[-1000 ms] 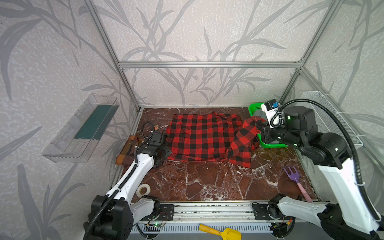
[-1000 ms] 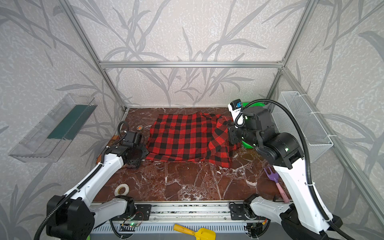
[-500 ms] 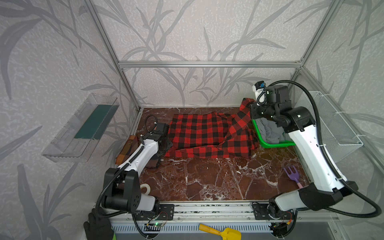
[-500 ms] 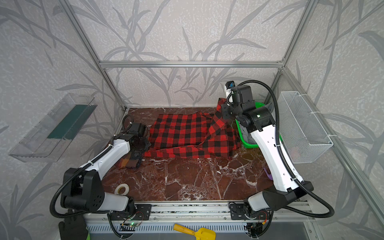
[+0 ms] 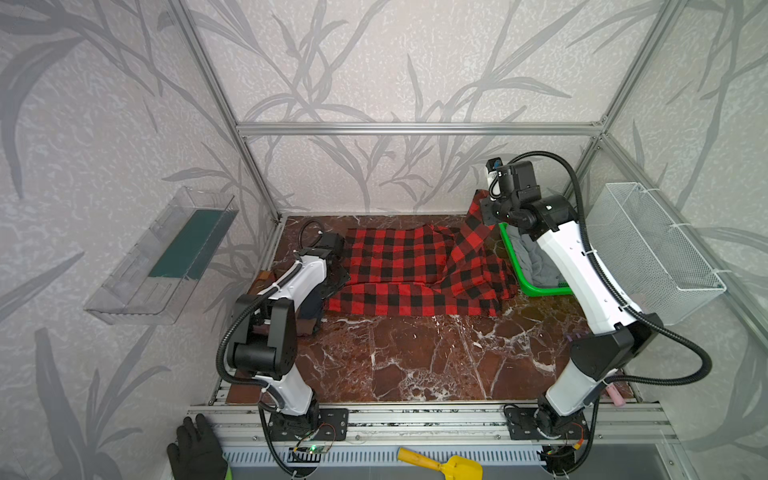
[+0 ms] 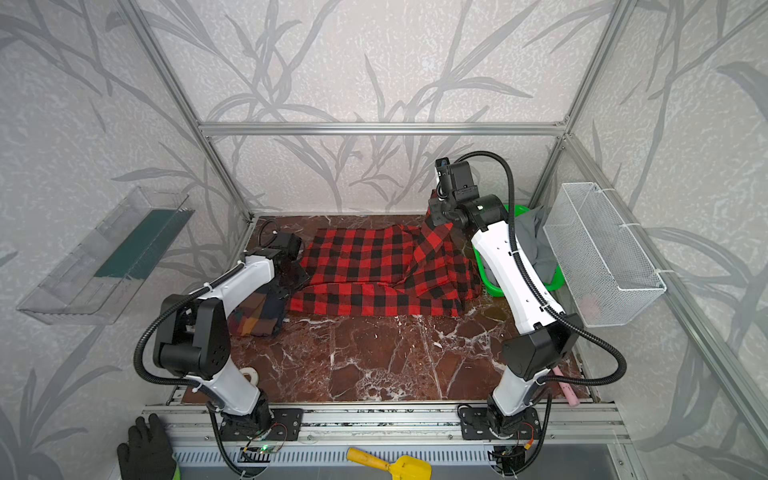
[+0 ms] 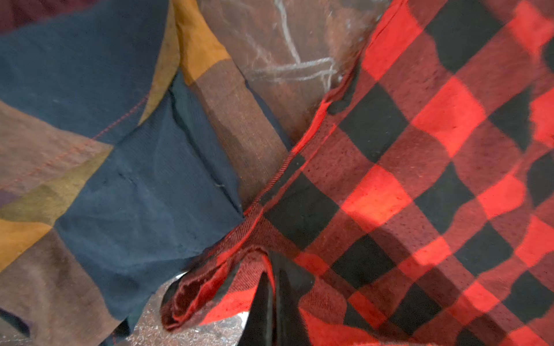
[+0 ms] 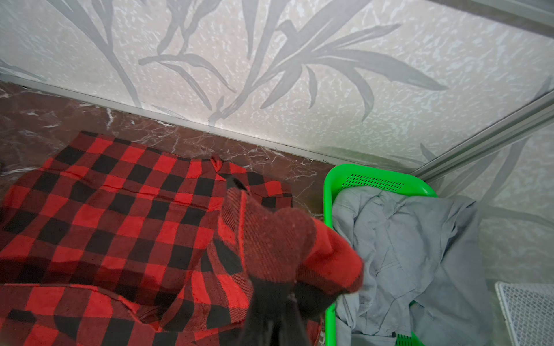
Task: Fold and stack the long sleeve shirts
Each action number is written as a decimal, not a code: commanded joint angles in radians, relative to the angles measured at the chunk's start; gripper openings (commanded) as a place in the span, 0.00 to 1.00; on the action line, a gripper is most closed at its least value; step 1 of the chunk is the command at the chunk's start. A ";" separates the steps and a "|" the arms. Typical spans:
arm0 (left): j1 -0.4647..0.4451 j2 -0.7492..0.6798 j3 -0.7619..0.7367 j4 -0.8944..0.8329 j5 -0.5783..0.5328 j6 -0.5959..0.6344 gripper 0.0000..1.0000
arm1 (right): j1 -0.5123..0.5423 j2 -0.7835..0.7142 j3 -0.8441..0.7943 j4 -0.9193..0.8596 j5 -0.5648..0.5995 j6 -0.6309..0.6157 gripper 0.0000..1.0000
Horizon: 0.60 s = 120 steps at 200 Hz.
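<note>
While left gripper point(image 7: 271, 280) and right gripper point(image 8: 280, 296) pinch the red-and-black shirt point(image 5: 399, 266), brown marble tabletop point(image 5: 415, 357) meets leaf-patterned walls point(image 5: 374, 62).

The left arm point(image 5: 299, 278) was bent low over the desk, elbow folded high near its base. The left end effector point(image 7: 271, 269) was closed on the edge of the red-and-black shirt point(image 5: 399, 266) at desk level. The right arm point(image 5: 582, 266) extended up and far back. The right end effector point(image 8: 278, 296) was raised and clamped on a lifted corner of that shirt.
</note>
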 commanded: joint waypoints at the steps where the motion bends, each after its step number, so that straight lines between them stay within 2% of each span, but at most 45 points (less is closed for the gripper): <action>1: 0.007 0.024 0.024 -0.039 -0.026 0.010 0.00 | -0.006 0.056 0.050 0.002 0.092 -0.025 0.00; 25: 0.006 0.051 0.033 -0.035 -0.013 0.013 0.00 | -0.006 0.112 0.091 -0.040 0.134 -0.014 0.00; 57: 0.007 0.051 0.072 -0.047 -0.027 0.031 0.13 | -0.009 0.172 0.133 -0.090 0.186 0.008 0.00; 83: 0.007 0.053 0.111 -0.068 -0.033 0.044 0.29 | -0.010 0.231 0.191 -0.163 0.217 0.049 0.00; 109: 0.006 0.032 0.129 -0.078 -0.010 0.051 0.38 | -0.014 0.272 0.251 -0.253 0.180 0.106 0.00; 120: 0.006 0.011 0.126 -0.071 0.015 0.058 0.39 | -0.015 0.268 0.249 -0.270 0.107 0.142 0.00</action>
